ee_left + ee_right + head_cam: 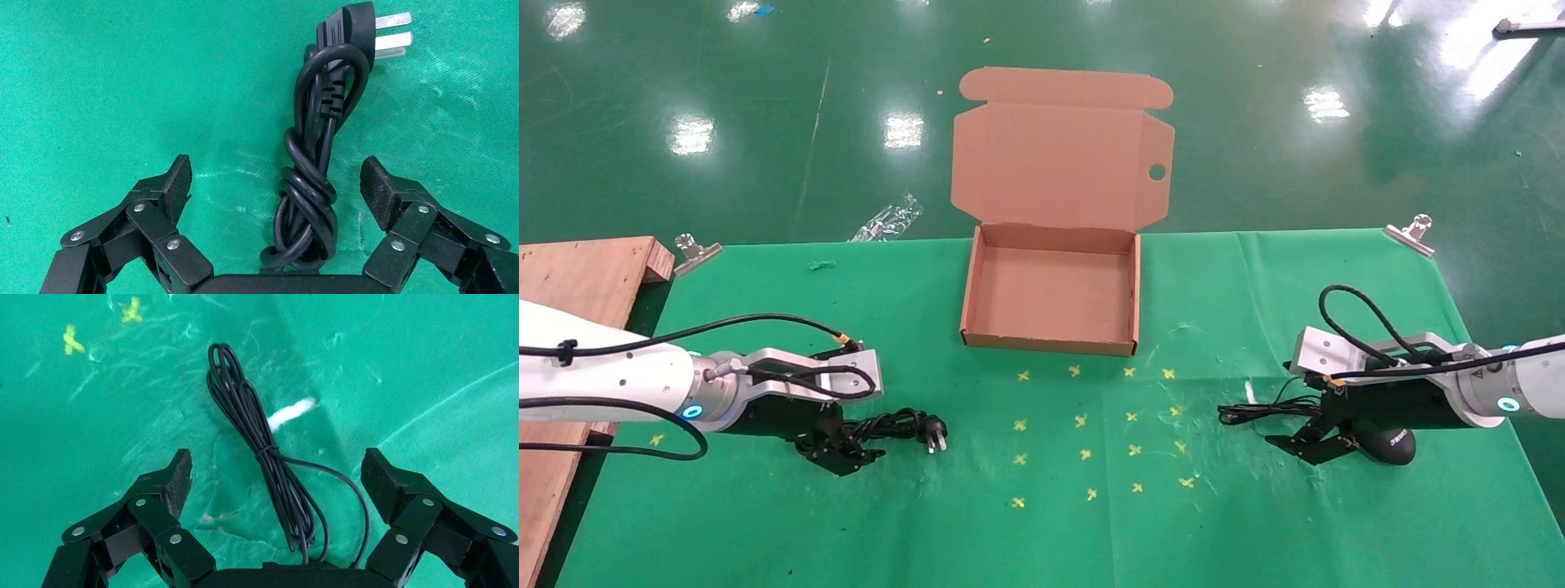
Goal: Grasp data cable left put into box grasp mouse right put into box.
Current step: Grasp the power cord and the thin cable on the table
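- The left gripper is held low over the tabletop with its fingers spread wide apart, and the data cable lies between them, not yet clamped.
- The knotted middle of the bundle sits closer to one finger than to the other, so a small sideways correction would probably be needed to centre the knot before the fingers are brought together.
- The clamp is best taken at the knot, where the loops are bound; a grip nearer the pronged plug would likely let the loops dangle and catch on the wall of the box.
- In the head view the data cable is seen stretching from under the left gripper toward the centre of the tabletop, plug end outermost, well apart from the box.
- The right gripper is likewise spread apart and holds nothing; the thin wire of the mouse lies between its fingers.
- The mouse rests on the tabletop just beneath the right gripper, mostly hidden by it.
- The box stands open at the far centre with its lid raised, and nothing is seen inside it.
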Controlling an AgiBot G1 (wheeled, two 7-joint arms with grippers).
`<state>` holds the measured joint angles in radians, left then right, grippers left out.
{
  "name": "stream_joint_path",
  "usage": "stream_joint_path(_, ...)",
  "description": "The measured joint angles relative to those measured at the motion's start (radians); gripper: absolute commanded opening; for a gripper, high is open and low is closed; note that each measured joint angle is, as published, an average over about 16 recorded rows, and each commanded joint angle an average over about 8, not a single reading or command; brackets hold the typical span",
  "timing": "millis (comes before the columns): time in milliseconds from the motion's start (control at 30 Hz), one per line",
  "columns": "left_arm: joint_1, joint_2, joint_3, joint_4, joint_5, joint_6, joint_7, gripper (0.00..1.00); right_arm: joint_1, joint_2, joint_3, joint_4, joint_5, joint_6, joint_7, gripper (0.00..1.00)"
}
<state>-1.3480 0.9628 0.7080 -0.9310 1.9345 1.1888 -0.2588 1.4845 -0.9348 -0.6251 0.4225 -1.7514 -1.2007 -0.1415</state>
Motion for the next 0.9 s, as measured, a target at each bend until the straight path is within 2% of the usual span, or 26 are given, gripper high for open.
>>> stream_joint_path(233,0.000,0.000,0.000,0.000,0.000,0.000,0.000,0.99,0.023,-0.025,-0.006,-0.090,-0.014,0.031,-0.046,1.00)
stream_joint_path(267,0.000,0.000,0.000,0.000,0.000,0.000,0.000,0.88,0.025,-0.027,-0.007,-0.097,-0.016,0.034,-0.049,0.96)
stream_joint_path(500,0.000,0.000,0.000,0.000,0.000,0.000,0.000,0.02,0.032,-0.033,-0.010,-0.118,-0.023,0.045,-0.058,0.09)
stream_joint_path(533,0.000,0.000,0.000,0.000,0.000,0.000,0.000,0.00,0.032,-0.033,-0.010,-0.117,-0.023,0.045,-0.058,0.00)
stream_joint_path(900,0.000,0.000,0.000,0.000,0.000,0.000,0.000,0.00,0.027,-0.028,-0.007,-0.103,-0.016,0.039,-0.053,0.00)
